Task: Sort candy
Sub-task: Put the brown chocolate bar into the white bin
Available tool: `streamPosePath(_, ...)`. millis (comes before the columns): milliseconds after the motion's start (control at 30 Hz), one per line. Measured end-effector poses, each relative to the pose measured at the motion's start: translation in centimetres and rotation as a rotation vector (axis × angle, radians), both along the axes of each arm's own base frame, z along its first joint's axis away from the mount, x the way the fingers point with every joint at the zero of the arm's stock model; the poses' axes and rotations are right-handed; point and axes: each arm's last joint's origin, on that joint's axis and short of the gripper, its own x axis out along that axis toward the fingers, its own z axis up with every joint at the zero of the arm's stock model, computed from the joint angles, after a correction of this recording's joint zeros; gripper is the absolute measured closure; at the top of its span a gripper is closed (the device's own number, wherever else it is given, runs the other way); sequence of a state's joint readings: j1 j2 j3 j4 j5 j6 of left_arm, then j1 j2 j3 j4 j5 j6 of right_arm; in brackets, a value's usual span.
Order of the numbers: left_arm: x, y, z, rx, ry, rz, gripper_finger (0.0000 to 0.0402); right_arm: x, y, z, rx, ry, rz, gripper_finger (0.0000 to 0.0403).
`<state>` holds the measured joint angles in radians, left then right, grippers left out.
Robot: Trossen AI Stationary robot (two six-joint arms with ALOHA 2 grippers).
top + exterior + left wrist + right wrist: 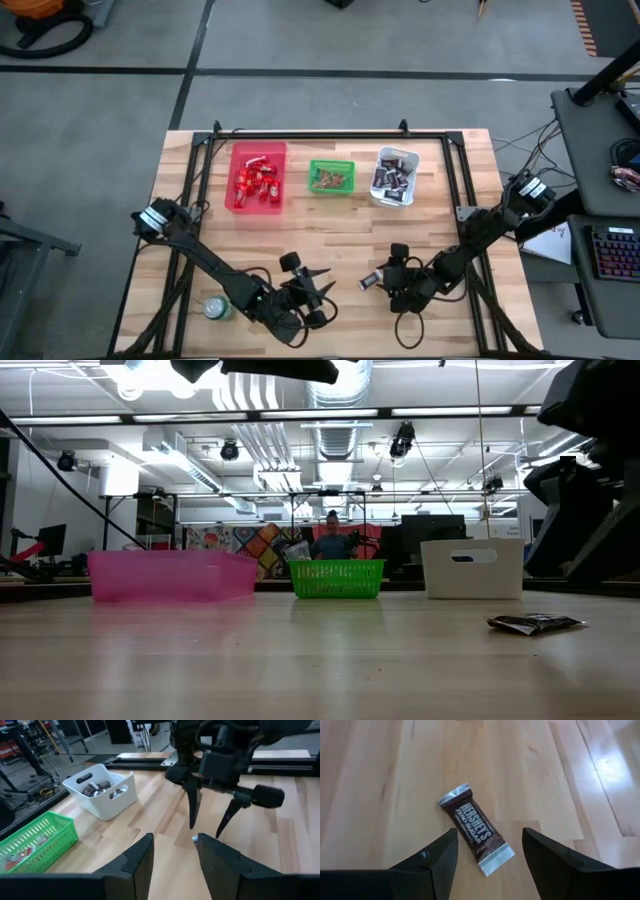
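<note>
While its fingers stand apart, the right hand (487, 852) hovers over a brown-and-silver candy (475, 828) lying flat on the counter (380, 780), in front of the white bin (394, 176). Pick-up seems in hand; next, lower and close across the wrapper. The left hand (172, 855), also apart and empty, waits nearby. Only the right wrist view shows the wrapper's lettering

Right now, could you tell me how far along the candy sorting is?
Nearly done: red sweets fill the pink bin, dark ones the white bin, others the green basket. In hand: the open right gripper hovers over the last brown candy on the table. Left gripper waits, empty.
</note>
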<state>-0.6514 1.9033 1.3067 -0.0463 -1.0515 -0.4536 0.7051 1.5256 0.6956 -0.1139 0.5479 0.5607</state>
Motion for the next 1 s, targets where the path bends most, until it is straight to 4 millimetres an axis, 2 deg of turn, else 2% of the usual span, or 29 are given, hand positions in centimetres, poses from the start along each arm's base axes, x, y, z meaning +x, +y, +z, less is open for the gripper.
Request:
streamPosePath(533, -0.1, 0.1, 0.0, 0.004, 0.0, 0.007, 0.0265, 2.1, -0.9, -2.8, 0.026, 0.067, 0.011, 0.0192)
streamPosePath(633, -0.1, 0.1, 0.0, 0.003, 0.0, 0.007, 0.0265, 2.2, -1.0, -3.2, 0.021, 0.079, 0.008, 0.0203)
streamPosePath(767, -0.1, 0.1, 0.0, 0.004, 0.0, 0.008, 0.0265, 2.4, -1.0, -3.5, 0.025, 0.079, 0.015, 0.0251)
streamPosePath(900, -0.1, 0.3, 0.2, 0.037, -0.04, 0.079, 0.0265, 2.5, -1.0, -3.4, 0.03, 0.067, 0.022, 0.0323)
streamPosePath(1000, -0.5, 0.2, 1.6, 0.066, -0.078, 0.124, 0.0266, 2.6, -1.0, -3.2, 0.034, 0.055, 0.026, 0.0374)
